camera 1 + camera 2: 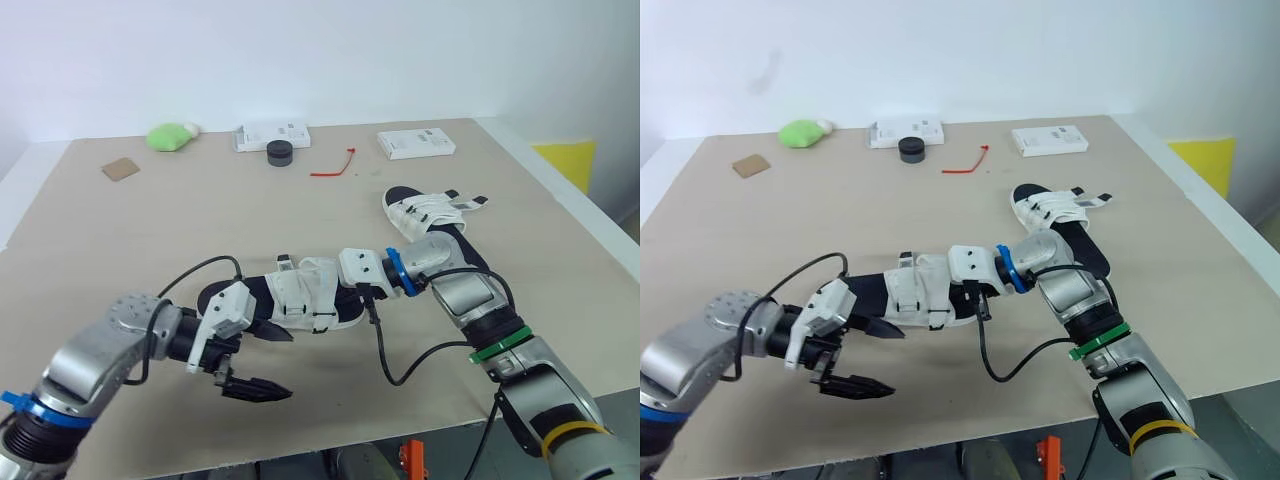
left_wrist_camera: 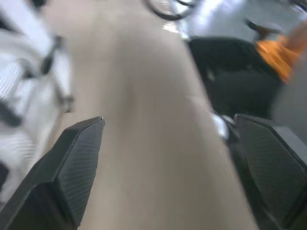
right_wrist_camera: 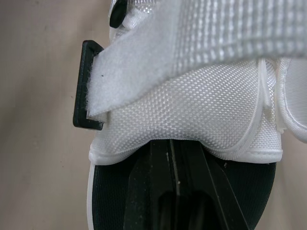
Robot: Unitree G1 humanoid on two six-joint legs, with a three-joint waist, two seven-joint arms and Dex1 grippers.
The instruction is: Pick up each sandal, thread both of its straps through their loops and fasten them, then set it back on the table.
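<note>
Sandal (image 1: pixel 300 295): white woven mesh (image 3: pixel 192 115), fuzzy strap (image 3: pixel 158 57), black rectangular loop (image 3: pixel 84 86). Right hand (image 3: pixel 175 163) closed, tucked under mesh; left hand (image 1: pixel 268 362) open nearby.

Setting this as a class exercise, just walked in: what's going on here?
The robot is working on the near sandal. Its right pincer is pushed up against the sandal's white strapped upper; its left pincer hangs open beside the sandal's other end, holding nothing. A second sandal lies farther back on the table.
</note>
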